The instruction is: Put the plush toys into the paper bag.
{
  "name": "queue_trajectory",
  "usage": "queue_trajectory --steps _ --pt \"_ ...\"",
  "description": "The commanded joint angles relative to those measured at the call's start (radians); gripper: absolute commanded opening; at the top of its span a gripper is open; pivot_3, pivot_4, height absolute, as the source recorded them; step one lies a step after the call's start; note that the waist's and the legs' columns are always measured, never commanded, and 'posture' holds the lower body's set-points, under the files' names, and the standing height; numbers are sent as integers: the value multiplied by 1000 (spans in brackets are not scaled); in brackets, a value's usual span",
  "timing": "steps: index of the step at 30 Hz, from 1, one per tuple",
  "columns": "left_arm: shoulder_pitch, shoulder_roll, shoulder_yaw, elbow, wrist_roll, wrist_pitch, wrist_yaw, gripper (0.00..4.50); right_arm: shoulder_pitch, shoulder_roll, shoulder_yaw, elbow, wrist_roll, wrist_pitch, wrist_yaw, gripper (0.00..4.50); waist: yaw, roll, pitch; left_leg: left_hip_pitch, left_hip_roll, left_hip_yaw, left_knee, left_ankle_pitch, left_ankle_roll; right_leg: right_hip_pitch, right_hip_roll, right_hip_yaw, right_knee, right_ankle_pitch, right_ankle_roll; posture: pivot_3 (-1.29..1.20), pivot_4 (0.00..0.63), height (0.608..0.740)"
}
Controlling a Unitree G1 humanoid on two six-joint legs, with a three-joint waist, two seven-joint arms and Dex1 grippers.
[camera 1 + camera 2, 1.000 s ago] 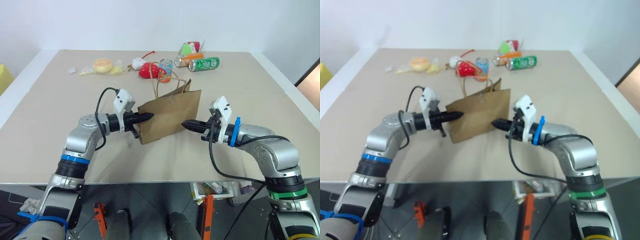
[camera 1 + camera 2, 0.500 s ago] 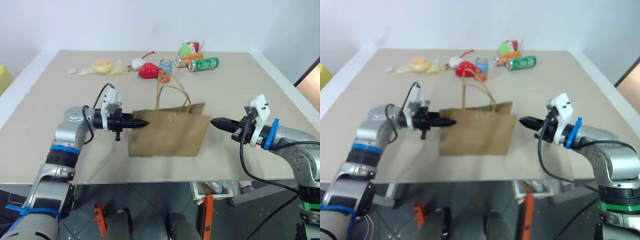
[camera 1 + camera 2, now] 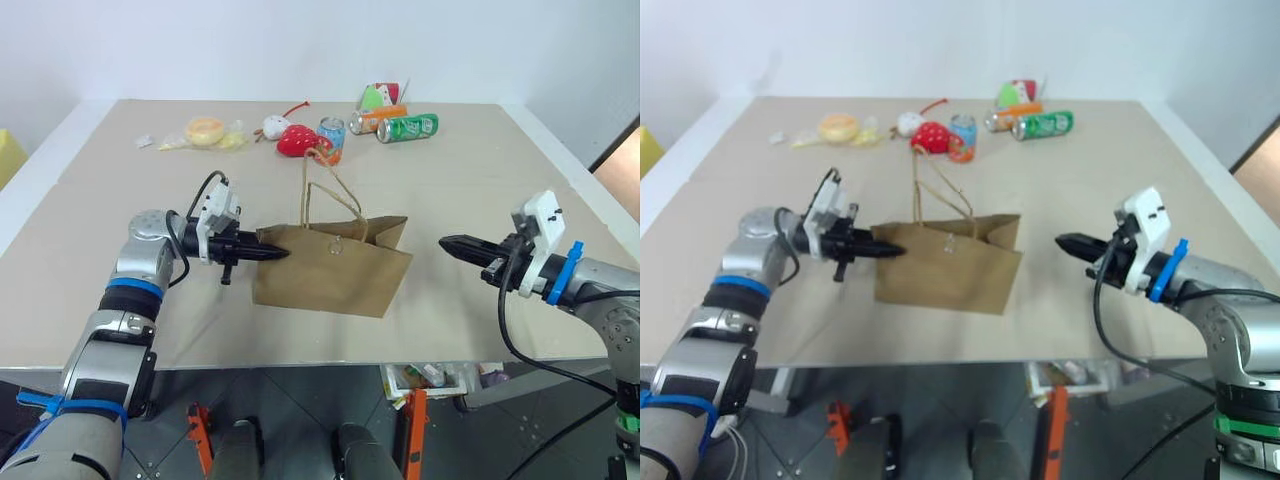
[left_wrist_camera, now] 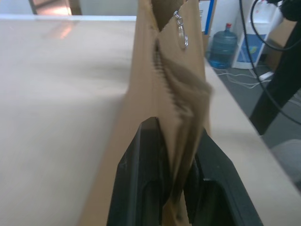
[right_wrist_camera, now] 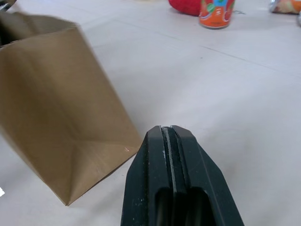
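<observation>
The brown paper bag (image 3: 335,272) lies tilted on the table's middle, its loop handles (image 3: 330,195) standing up. My left gripper (image 3: 272,254) points level at the bag's left end and is starting to open around the paper edge. In the left wrist view the paper bag (image 4: 164,84) runs between the black fingers (image 4: 143,160). My right gripper (image 3: 448,242) hovers shut and empty, a hand's width right of the bag. Its pads (image 5: 162,141) are pressed together. A small white toy (image 3: 272,127) lies far back. The bag's inside is hidden.
At the table's far side lie a red strawberry toy (image 3: 297,141), a blue-orange can (image 3: 331,138), an orange can (image 3: 376,120), a green can (image 3: 408,128), a red-green packet (image 3: 383,96) and a yellow round thing in clear wrap (image 3: 205,131). The table's front edge (image 3: 320,350) is close.
My right gripper left the bag's right end and drew away to the right. The bag settled lower toward the front, handles now up, being let go at its left end.
</observation>
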Motion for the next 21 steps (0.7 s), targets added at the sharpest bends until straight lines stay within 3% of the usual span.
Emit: queue_trajectory --steps 1,4,5,6,9,13,17,21 --pt "-10 40 40 -59 -32 117 22 1198 2 -19 -33 -36 11 -8 -6 0 0 0 0 0 0 0 0 0 0 0 0 0 0 0 0 0 150 740" --pt "-9 39 83 -91 -56 155 83 2372 -7 -15 -23 -17 6 -17 -4 0 -1 0 0 0 0 0 0 0 0 0 0 0 0 0 -2 0 150 740" --pt "-14 39 107 -108 -78 184 106 2461 -11 -16 -21 -9 3 -20 -1 0 0 0 0 0 0 0 0 0 0 0 0 0 0 0 -2 0 150 740" --pt "-21 52 128 -127 -102 246 126 3069 -15 -17 -21 2 1 -24 2 0 0 0 0 0 0 0 0 0 0 0 0 0 0 0 -2 0 150 740" --pt "-23 97 149 -174 -144 410 145 3069 -17 -22 -26 20 -3 -32 9 0 -2 0 0 0 0 0 0 0 0 0 0 0 0 0 0 0 150 740" --pt "39 248 192 -269 -209 681 168 3069 1 -47 -53 64 -13 -48 24 0 -5 0 0 1 1 0 0 0 0 -1 1 0 1 0 0 0 150 740" --pt "104 319 274 -296 -226 798 316 3069 52 -69 -61 112 -38 -75 40 0 -4 0 0 2 1 -1 -2 0 0 0 1 -1 1 -2 -2 0 150 740" --pt "229 330 392 -361 -244 806 443 3069 110 -59 -95 128 -32 -96 43 0 1 0 0 2 1 -1 -1 0 0 1 0 -2 1 -3 -4 0 150 740"
